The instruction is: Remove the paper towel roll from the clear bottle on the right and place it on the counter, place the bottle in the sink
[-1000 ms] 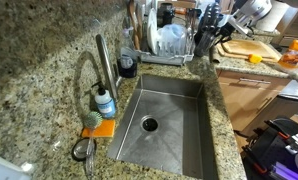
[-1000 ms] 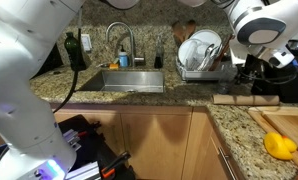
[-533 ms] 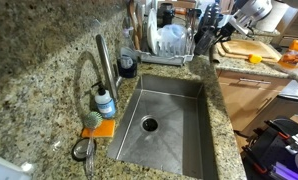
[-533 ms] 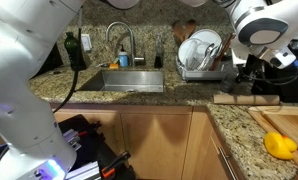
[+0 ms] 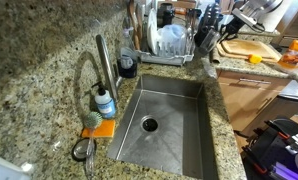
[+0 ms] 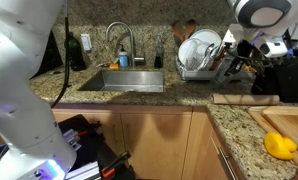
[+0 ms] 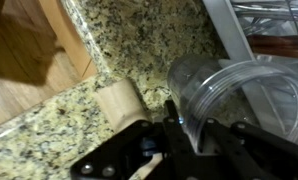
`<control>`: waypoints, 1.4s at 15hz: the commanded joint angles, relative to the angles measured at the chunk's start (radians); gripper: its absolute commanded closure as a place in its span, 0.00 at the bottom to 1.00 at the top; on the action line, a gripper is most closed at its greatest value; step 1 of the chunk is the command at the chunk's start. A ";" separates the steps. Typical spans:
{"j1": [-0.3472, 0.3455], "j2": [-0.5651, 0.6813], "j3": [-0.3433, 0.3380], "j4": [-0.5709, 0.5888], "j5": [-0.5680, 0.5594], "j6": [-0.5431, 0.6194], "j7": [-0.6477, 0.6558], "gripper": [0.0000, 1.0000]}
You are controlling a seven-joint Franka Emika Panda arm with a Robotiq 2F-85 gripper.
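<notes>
In the wrist view my gripper (image 7: 190,114) is shut on the rim of the clear bottle (image 7: 234,88), whose open mouth faces the camera and whose wall runs between the two fingers. Just left of the bottle, the paper towel roll (image 7: 121,100) lies on the speckled granite counter (image 7: 139,40); its near end looks beige. In an exterior view the roll (image 6: 244,98) lies flat in front of the dish rack, with the gripper (image 6: 239,63) a little above it. The steel sink (image 5: 179,125) is off to the side, with nothing visible in it.
A wire dish rack (image 5: 169,45) with plates stands right behind the gripper. The faucet (image 5: 104,60), a small blue-labelled bottle (image 5: 106,103) and an orange sponge (image 5: 99,128) line the sink's edge. A cutting board (image 5: 249,47) and a yellow fruit (image 6: 279,145) lie beyond the counter corner.
The jaws have closed on the bottle's rim, and the arm has risen a little beside the dish rack. The roll lies where it was on the counter.
</notes>
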 commanded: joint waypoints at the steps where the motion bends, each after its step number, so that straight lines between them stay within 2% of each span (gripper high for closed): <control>1: 0.084 -0.227 -0.091 -0.243 -0.112 0.050 0.177 0.96; 4: 0.133 -0.355 -0.130 -0.379 -0.239 -0.017 0.354 0.96; 6: 0.146 -0.422 -0.118 -0.485 -0.276 -0.098 0.391 0.96; 12: 0.203 -0.468 -0.051 -0.712 -0.227 -0.269 0.308 0.96; 14: 0.242 -0.454 -0.015 -0.764 -0.242 -0.234 0.228 0.96; 16: 0.282 -0.428 0.017 -0.782 -0.268 -0.233 0.177 0.96; 21: 0.376 -0.310 0.085 -0.738 -0.338 -0.257 0.124 0.96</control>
